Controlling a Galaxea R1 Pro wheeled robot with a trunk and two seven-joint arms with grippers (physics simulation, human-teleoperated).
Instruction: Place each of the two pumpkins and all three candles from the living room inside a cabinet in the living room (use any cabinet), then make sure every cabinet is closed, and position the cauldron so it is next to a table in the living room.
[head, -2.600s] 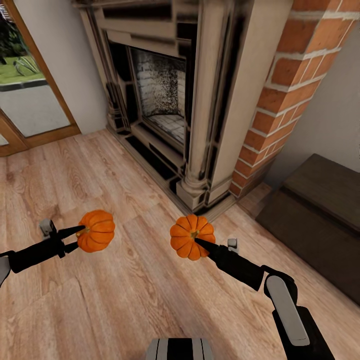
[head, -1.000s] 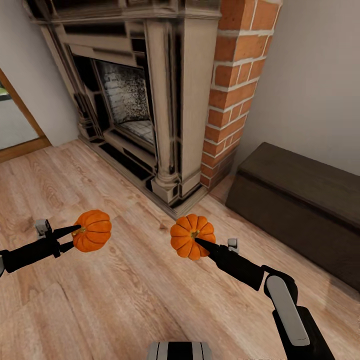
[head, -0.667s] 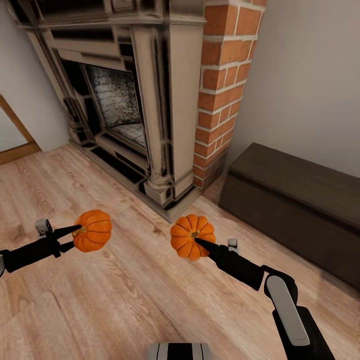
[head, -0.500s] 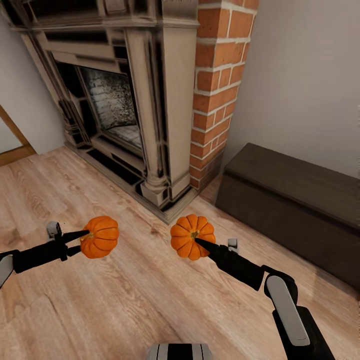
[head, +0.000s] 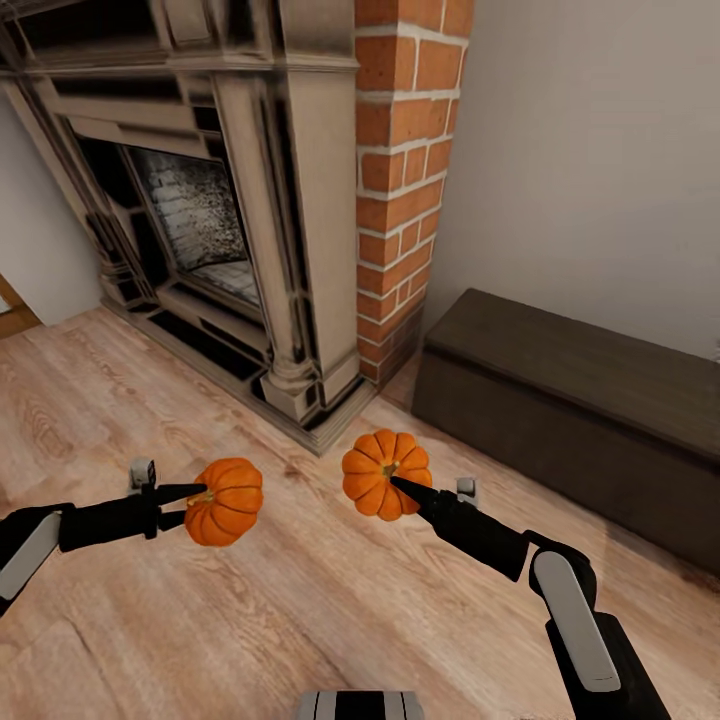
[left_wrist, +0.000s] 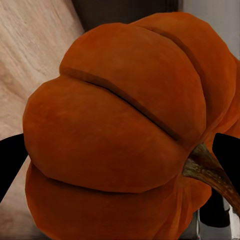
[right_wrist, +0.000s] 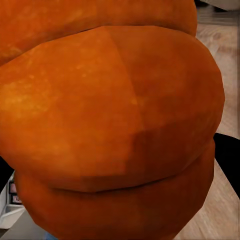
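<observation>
Left gripper (head: 195, 495) and right gripper (head: 398, 487) each clasp a pumpkin (head: 226, 502) between fingers.

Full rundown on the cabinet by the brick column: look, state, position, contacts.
The cabinet is a long, low unit in matte dark-brown wood with a flat top and a plain front; no handles or seams can be made out. It looks closed, with nothing on its top. It stands on the wood floor against the grey wall, its near end beside the brick column, and runs off the head view's right edge. Nothing else touches it; both hands carry pumpkins well short of it.
</observation>
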